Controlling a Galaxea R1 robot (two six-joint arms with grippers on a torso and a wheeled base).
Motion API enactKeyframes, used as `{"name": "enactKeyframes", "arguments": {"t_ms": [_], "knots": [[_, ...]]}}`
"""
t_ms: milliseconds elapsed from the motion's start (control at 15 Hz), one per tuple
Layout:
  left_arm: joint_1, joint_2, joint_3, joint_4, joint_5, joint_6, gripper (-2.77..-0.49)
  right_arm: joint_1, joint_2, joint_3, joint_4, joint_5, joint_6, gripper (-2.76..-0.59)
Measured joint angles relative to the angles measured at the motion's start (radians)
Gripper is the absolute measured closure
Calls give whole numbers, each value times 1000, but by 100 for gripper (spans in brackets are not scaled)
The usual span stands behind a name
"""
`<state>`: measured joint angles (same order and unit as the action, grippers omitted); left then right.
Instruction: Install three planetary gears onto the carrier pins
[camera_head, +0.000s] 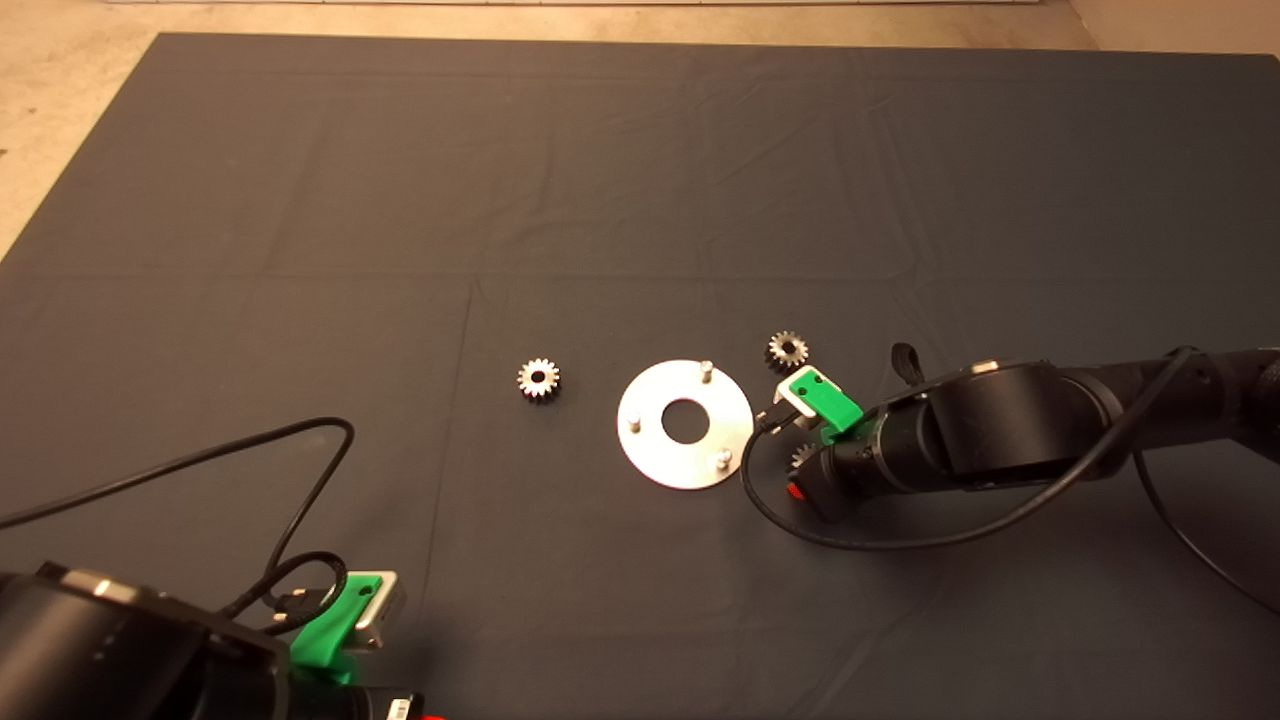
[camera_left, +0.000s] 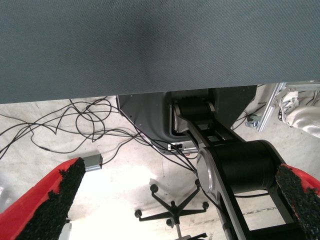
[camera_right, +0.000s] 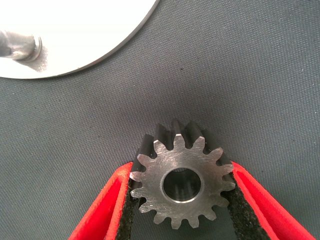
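Observation:
The shiny round disc (camera_head: 655, 450) lies mid-mat with three carrier pins (camera_head: 706, 369), all bare. My right gripper (camera_head: 803, 472) is low at the disc's right edge. Its pads touch both sides of a planetary gear (camera_right: 182, 184) that lies flat on the mat; part of that gear also shows in the head view (camera_head: 803, 456). The disc's edge (camera_right: 75, 30) and one pin (camera_right: 20, 46) show just beyond it. A second gear (camera_head: 787, 348) lies beside the disc's upper right. A third gear (camera_head: 539, 379) lies to the disc's left. My left gripper (camera_head: 345, 620) is parked at the lower left, open and empty.
The dark mat (camera_head: 640, 180) covers the table, with wide bare cloth behind and in front of the disc. A black cable (camera_head: 860, 540) loops from the right arm onto the mat. The left wrist view shows floor cables (camera_left: 75, 125) and a chair base (camera_left: 172, 205) past the mat's edge.

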<state>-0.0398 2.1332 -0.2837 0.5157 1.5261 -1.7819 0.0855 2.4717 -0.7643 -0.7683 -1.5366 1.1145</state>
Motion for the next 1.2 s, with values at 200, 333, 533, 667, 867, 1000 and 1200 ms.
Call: {"name": "enactKeyframes", "arguments": {"t_ms": [200, 333, 533, 667, 867, 1000, 1200], "knots": [[0, 0, 0, 0, 0, 0, -277, 0, 0, 0, 0, 0, 0, -114], [0, 0, 0, 0, 0, 0, -277, 0, 0, 0, 0, 0, 0, -113], [0, 0, 0, 0, 0, 0, -277, 0, 0, 0, 0, 0, 0, -109], [0, 0, 0, 0, 0, 1, -277, 0, 0, 0, 0, 0, 0, -105], [0, 0, 0, 0, 0, 1, -277, 0, 3, 0, 0, -2, 0, -104], [0, 0, 0, 0, 0, 1, -277, 0, 9, 0, 0, 0, 0, -105], [0, 0, 0, 0, 0, 1, -277, 3, 20, 0, 0, 2, 1, -104]]}}
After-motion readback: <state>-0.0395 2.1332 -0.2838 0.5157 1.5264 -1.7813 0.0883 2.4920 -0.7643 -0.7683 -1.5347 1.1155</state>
